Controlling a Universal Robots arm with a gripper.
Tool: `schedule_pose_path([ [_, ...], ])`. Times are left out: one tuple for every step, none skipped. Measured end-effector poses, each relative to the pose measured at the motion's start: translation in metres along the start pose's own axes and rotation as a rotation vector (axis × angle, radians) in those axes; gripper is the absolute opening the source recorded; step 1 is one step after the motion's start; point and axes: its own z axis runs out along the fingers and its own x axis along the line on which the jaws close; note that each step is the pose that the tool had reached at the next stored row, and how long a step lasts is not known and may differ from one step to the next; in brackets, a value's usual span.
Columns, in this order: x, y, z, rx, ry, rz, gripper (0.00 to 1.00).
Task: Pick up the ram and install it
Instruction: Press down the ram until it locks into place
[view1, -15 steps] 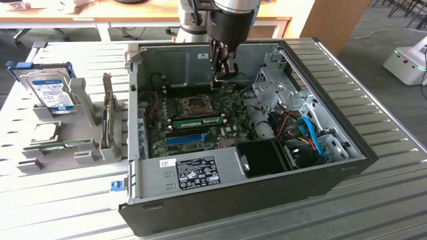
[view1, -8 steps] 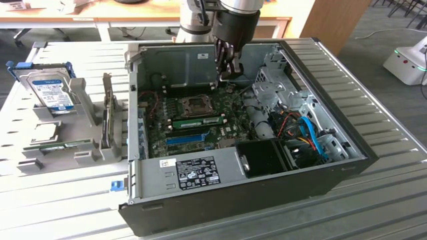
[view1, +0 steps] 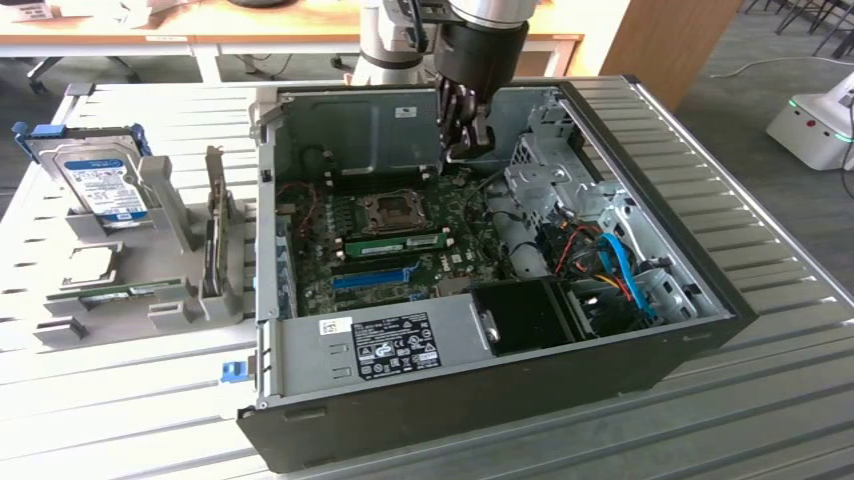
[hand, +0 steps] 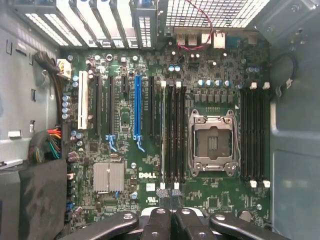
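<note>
One ram (view1: 400, 243), a thin green stick, lies seated in a slot on the motherboard beside the CPU socket (view1: 394, 208). In the wrist view that ram (hand: 162, 130) shows edge-on as a pale line in the first black memory slot. A second green ram (view1: 134, 291) rests on the grey rack outside the case, at the exterior view's left. My gripper (view1: 459, 150) hangs inside the open computer case, above the motherboard's far side. It is shut, and my gripper (hand: 169, 192) has nothing between its fingertips.
The open case (view1: 694, 330) walls in the motherboard on all sides. A blue expansion slot (view1: 374, 277), a black fan shroud (view1: 534, 315) and coloured cables (view1: 614, 265) crowd the near side. A hard drive (view1: 104, 185) and an upright card (view1: 216, 230) stand in the rack.
</note>
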Motion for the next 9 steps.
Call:
schedule_pose_path([
  [0.0000,-0.0010,0.0000,0.0000,0.0001,0.000,0.11],
  [0.0000,-0.0020,0.0001,0.0000,0.0001,0.000,0.11],
  [0.0000,-0.0028,0.0001,0.0000,0.0000,0.000,0.11],
  [0.0000,-0.0036,0.0002,0.0000,0.0000,0.000,0.11],
  [0.0000,-0.0040,0.0002,0.0000,0.0000,0.000,0.11],
  [0.0000,-0.0040,0.0002,0.0000,0.0000,0.000,0.11],
  [0.0000,-0.0040,0.0002,0.0001,0.0000,0.000,0.11],
  [0.0000,-0.0040,0.0002,0.0001,-0.0001,0.000,0.11],
  [0.0000,-0.0040,0.0002,0.0001,0.0000,0.000,0.11],
])
